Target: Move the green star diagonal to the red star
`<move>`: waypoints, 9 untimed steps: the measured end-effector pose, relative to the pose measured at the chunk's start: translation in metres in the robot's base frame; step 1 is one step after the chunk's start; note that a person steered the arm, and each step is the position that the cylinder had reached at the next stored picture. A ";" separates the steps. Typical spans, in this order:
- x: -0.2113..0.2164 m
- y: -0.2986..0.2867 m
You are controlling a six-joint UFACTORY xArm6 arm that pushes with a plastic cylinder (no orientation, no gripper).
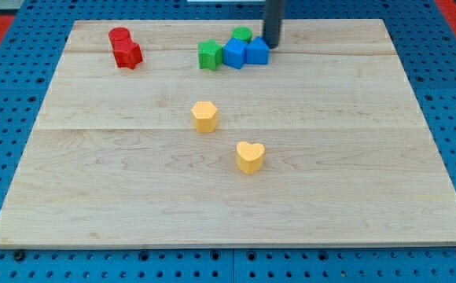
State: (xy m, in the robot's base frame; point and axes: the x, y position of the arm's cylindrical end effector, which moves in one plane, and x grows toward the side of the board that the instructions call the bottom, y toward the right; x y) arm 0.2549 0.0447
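The green star (209, 56) sits near the view's top, at the left end of a tight row with two blue blocks (234, 54) (256, 51). A green round block (242, 34) stands just behind them. The red star (127, 54) is at the view's top left, touching a red cylinder (119, 36) behind it. My tip (271, 45) comes down from the top edge and stands at the right side of the right blue block, close to the green round block. It is well right of the green star.
A yellow hexagon block (204, 115) lies near the board's middle. A yellow heart (250, 156) lies below and right of it. The wooden board (354, 157) rests on a blue pegboard (8, 94).
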 end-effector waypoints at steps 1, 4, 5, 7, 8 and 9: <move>0.006 -0.069; 0.040 -0.128; 0.041 -0.118; 0.041 -0.117; 0.040 -0.117; 0.037 -0.117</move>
State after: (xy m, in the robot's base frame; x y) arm 0.2917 -0.0722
